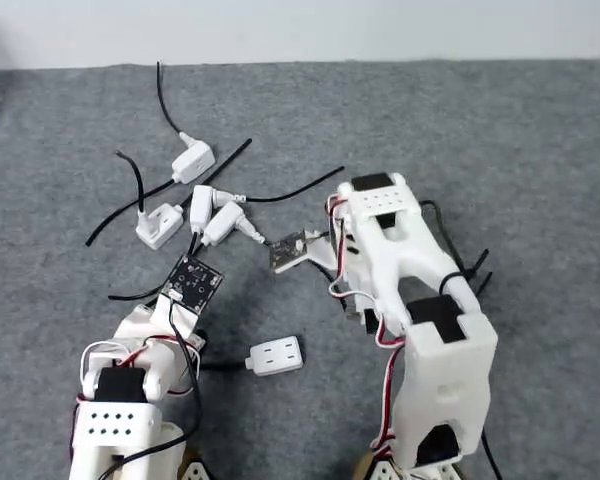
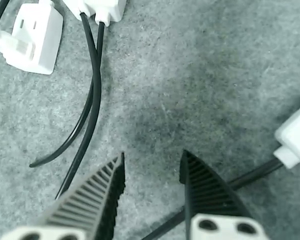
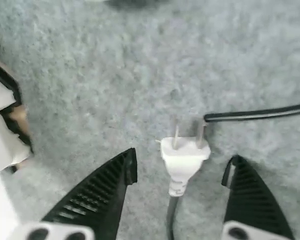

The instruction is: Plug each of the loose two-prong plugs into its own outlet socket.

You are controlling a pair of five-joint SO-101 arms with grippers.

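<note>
Looking down from high: white plugs and sockets (image 1: 202,205) bunched together, mating unclear; one outlet socket (image 1: 277,355) lying apart.

Left wrist: left pincer (image 2: 152,156) released over bare carpet (image 2: 190,75).

Right wrist: right pincer (image 3: 183,157) released astride a two-prong plug (image 3: 182,149), prongs bare, not yet plugged.

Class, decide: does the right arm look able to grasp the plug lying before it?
Probably yes: the right end effector is open, the plug lies bare between its fingers, and only a cable runs near the prongs.

Bare carpet (image 3: 115,75) flanks plug (image 3: 184,155), black cord (image 3: 257,115) crossing just beyond its prongs
</note>
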